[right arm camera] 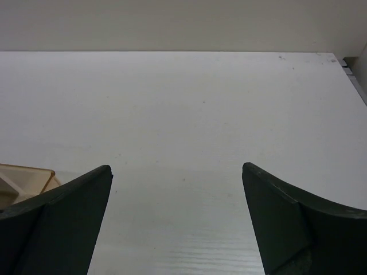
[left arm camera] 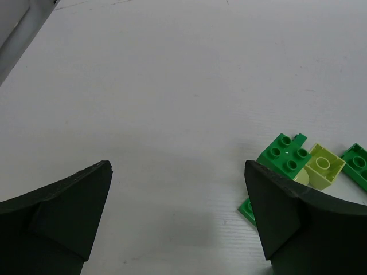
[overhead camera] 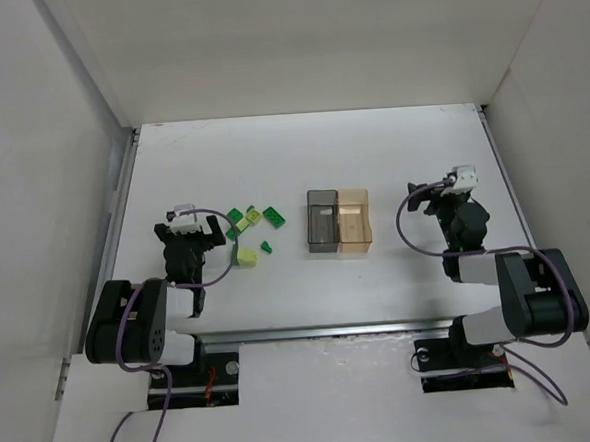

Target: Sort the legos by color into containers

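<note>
Black on white: holding the left gripper (left arm camera: 178, 172) spread wide over the bare table (left arm camera: 172, 86), pinching nothing. Hiding most of one half-covered green brick (left arm camera: 248, 207) behind that gripper's right-hand finger (left arm camera: 298, 229), and losing an edge green brick (left arm camera: 358, 163) at the frame's border. Just beyond, showing a four-stud green brick (left arm camera: 284, 153) touching a pale yellow brick (left arm camera: 324, 166), the green studs up, the yellow hollow underside up. Holding the right gripper (right arm camera: 176, 172) equally wide apart, also gripping nothing, with only a corner of the amber box (right arm camera: 26, 175) peeping past its left finger and the rest cut off. From above, finding the legos (overhead camera: 250, 224) lying scattered just right of the left gripper, between it and the boxes, too small for judging which way each is pointing. Farther along mid-table, seeing the grey box (overhead camera: 322, 221) touching the amber box, grey on the left, each running its long side from near to far, open tops facing up.
</note>
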`<state>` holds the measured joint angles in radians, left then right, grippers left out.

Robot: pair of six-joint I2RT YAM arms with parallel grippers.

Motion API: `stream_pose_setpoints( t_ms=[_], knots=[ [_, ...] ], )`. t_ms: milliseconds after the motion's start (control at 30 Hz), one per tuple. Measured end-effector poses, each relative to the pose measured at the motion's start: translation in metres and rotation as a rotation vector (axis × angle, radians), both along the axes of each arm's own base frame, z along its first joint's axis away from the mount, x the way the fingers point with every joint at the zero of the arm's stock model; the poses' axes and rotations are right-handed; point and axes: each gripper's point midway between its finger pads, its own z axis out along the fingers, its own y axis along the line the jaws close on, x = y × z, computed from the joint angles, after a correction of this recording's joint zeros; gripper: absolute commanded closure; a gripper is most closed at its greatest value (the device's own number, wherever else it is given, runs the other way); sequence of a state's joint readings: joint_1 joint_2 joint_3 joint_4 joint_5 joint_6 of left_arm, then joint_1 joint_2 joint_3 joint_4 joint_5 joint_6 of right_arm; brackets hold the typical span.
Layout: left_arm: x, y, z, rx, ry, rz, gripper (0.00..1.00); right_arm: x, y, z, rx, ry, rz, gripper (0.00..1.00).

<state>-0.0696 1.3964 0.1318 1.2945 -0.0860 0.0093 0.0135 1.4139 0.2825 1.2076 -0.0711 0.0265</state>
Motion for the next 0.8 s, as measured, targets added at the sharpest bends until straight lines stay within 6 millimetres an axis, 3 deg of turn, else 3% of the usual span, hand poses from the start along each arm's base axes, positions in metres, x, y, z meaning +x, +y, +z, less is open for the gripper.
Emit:
stream_pose_setpoints(
  t_ms=[67,133,233,333,400,433,467,533,600,633,700,733,800],
  knots=[
    [0.000,0.000,0.000,0.000,0.000,0.000,0.00,0.003,0.002,-0.001,-0.006,0.035,0.010,0.00],
    [0.000,0.000,0.000,0.000,0.000,0.000,0.00,0.019,0.005,0.014,-0.022,0.077,0.018,0.00],
    [0.000,-0.003,0.000,0.005,0.000,-0.018,0.00,0.054,0.027,0.084,-0.126,0.021,0.060,0.00],
    [0.001,-0.014,0.012,0.043,-0.011,-0.107,0.00,0.066,0.070,0.168,-0.276,-0.122,0.093,0.00],
    [0.008,-0.031,0.052,0.140,-0.065,-0.242,0.00,0.071,0.101,0.220,-0.367,-0.192,0.104,0.00],
    [0.016,-0.041,0.084,0.190,-0.117,-0.300,0.00,0.077,0.117,0.249,-0.408,-0.225,0.100,0.00],
    [0.026,-0.047,0.130,0.243,-0.199,-0.323,0.00,0.083,0.131,0.278,-0.440,-0.263,0.089,0.00],
    [0.038,-0.047,0.201,0.299,-0.324,-0.296,0.00,0.093,0.154,0.325,-0.482,-0.316,0.032,0.00],
    [0.043,-0.030,0.262,0.335,-0.421,-0.180,0.00,0.102,0.171,0.351,-0.474,-0.338,-0.027,0.00],
    [0.044,-0.020,0.280,0.345,-0.439,-0.117,0.00,0.106,0.183,0.357,-0.444,-0.332,-0.046,0.00],
    [0.046,0.001,0.290,0.350,-0.413,-0.007,0.00,0.114,0.202,0.345,-0.401,-0.276,-0.024,0.00],
    [0.048,0.010,0.285,0.350,-0.375,0.039,0.00,0.120,0.224,0.332,-0.399,-0.246,0.031,0.00],
    [0.049,0.021,0.257,0.354,-0.260,0.087,0.00,0.130,0.257,0.287,-0.416,-0.128,0.160,0.00]
  ],
)
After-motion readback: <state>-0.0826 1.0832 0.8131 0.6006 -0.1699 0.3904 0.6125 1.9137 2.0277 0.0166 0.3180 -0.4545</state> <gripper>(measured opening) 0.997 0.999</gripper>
